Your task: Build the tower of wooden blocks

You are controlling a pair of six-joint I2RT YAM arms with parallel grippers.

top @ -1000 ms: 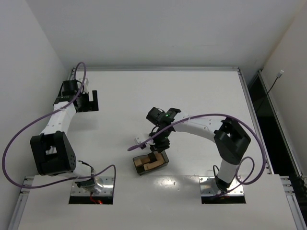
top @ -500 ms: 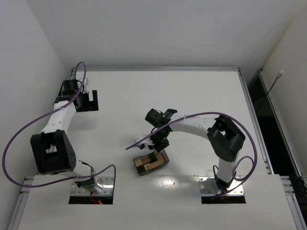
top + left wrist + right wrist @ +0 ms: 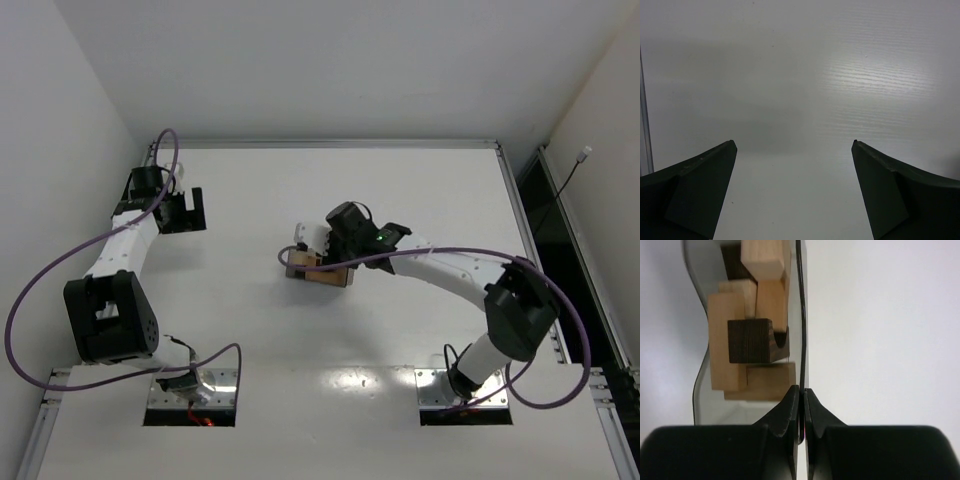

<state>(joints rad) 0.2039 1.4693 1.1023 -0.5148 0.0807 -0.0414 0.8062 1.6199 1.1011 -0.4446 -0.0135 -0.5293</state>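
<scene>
Your right gripper (image 3: pixel 801 391) is clenched tight on the thin side wall of the grey plastic tray (image 3: pixel 730 410). It holds the tray, not a block.

Just past the pinch, inside the tray, sit the wood blocks (image 3: pixel 765 382). A dark brown notched piece (image 3: pixel 751 341) lies on top of the pile, close to the pinched wall. The light tan pieces (image 3: pixel 725 347) are packed under and behind it, toward the far end of the tray. From above, the tray looks tipped, with its open side showing the blocks. I cannot tell if it touches the bench (image 3: pixel 790 75).

No tower is in view, so this step looks like getting the blocks out of the tray. To do it well, keep the pinch firm, because the wall is thin and slippery. Tip the tray slowly and stay low over the bench, so the blocks slide out next to the tray and do not bounce away. Try to leave them apart from each other so each one is easy to pick up.

Far from the tray, off to its left, your left gripper (image 3: pixel 793 145) is wide open and holds nothing.
</scene>
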